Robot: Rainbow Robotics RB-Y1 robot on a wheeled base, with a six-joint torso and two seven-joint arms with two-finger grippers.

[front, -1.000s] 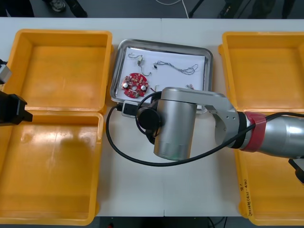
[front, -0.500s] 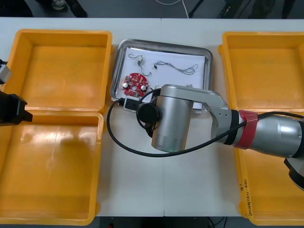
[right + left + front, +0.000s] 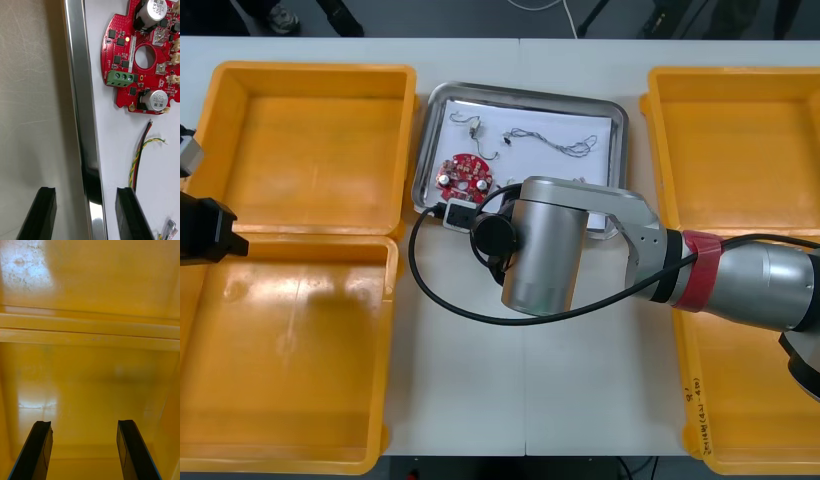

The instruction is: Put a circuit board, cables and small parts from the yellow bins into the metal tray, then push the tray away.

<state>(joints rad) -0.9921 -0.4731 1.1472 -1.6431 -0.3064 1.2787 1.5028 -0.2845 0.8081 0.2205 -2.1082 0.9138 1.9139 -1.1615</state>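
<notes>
Now | metal tray (image 3: pixel 520 93): circuit board (image 3: pixel 464 178), cables (image 3: pixel 570 146) | right jaws straddle rim

You have a light tabletop (image 3: pixel 470 390) before you, pale and smooth, with a thin seam (image 3: pixel 523 400) running down its middle from the near edge toward the far edge. In the right wrist view you can see fine scratches and scuffs across its surface. Beyond the far edge lies a dark floor (image 3: pixel 430 15), where a white cord (image 3: pixel 542 5) loops and a black stand leg (image 3: pixel 590 18) slants.
</notes>
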